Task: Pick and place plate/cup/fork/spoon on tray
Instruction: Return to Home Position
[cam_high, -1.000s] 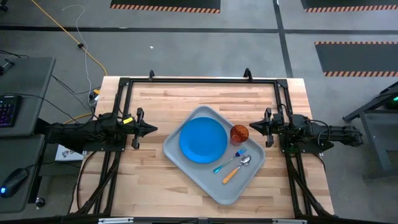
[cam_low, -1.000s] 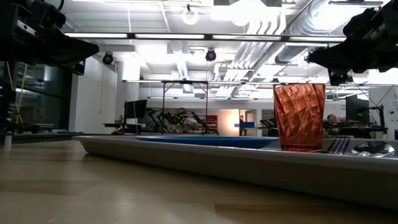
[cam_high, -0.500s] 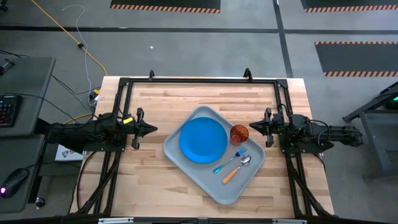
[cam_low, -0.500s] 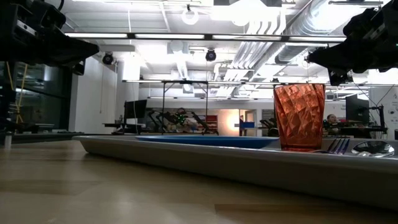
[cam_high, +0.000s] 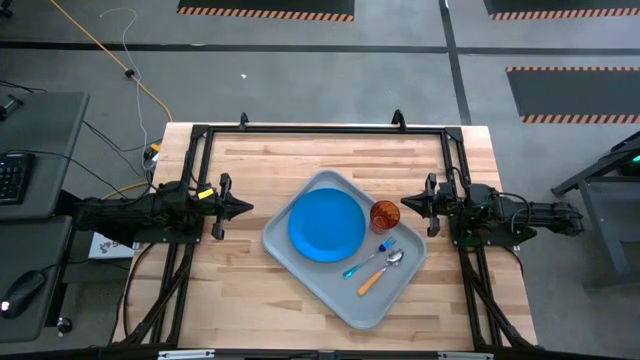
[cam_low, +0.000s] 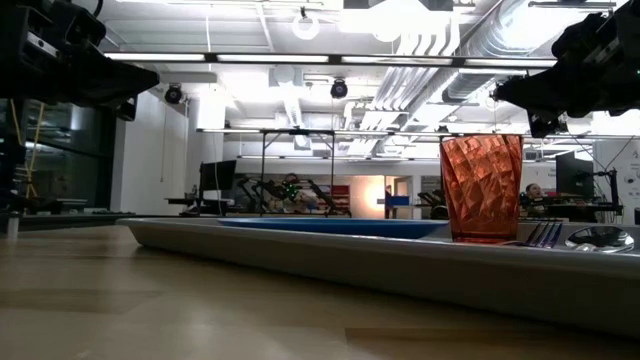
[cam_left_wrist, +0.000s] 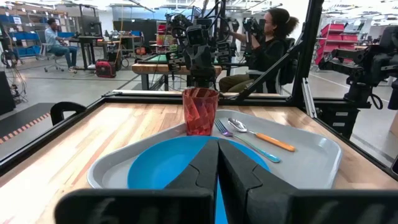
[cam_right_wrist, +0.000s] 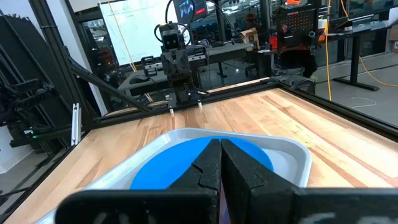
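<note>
Since the plate (cam_high: 326, 225), cup (cam_high: 385, 214), fork (cam_high: 368, 259) and spoon (cam_high: 377, 275) all sit on the tray (cam_high: 375, 302) at centre-right of the high view, the placing looks finished. No step is in hand; both arms are home and still. The left claw (cam_high: 245, 208) hangs left of the tray and the right claw (cam_high: 405, 208) just right of the cup. Both have fingers pressed together on nothing, above the surface (cam_high: 250, 300). Nothing remains, I judge; the arms are already parked.

Left claw (cam_high: 246, 208), right claw (cam_high: 405, 206) matte black; yellow tag (cam_high: 205, 192) on left arm (cam_high: 140, 212).
</note>
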